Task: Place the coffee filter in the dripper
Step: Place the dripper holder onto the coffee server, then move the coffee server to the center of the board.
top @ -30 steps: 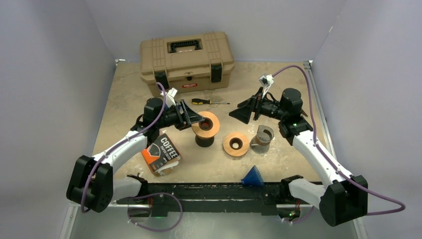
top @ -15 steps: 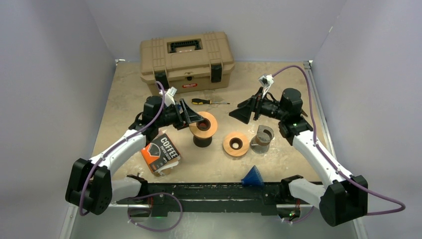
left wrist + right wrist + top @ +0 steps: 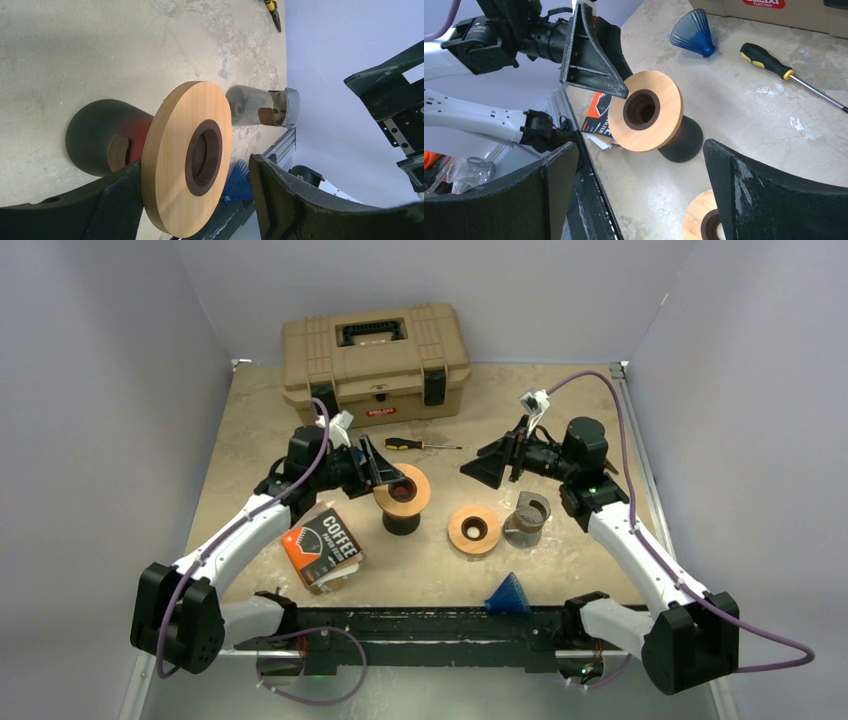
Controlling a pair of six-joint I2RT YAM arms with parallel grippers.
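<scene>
- While the left claw (image 3: 385, 468) stands released, its two black fingers straddle the round pale-wood collar of the black-footed dripper (image 3: 185, 160). One pad looks to touch the collar's rim and the other stands off it with a gap showing, so nothing is gripped.
- The dripper's dark-lined mouth faces up and somewhat toward the right arm. Whether its foot sits flat on the mottled beige desk (image 3: 560, 400) I cannot tell.
- No loose filter shows. I judge the filters to be in the orange-and-black packet printed COFFEE (image 3: 322, 546). It lies flat on the desk, cornerwise to the near edge, just beside the left arm. That puts it on the near side of the dripper, behind the left claw rather than ahead of it.
- The right claw (image 3: 488, 466) hangs in the air, spread wide and empty. It points at the dripper from across the desk, well apart from the packet.
- The left arm is the nearer. To reach the packet it would have to draw back toward its own base.
</scene>
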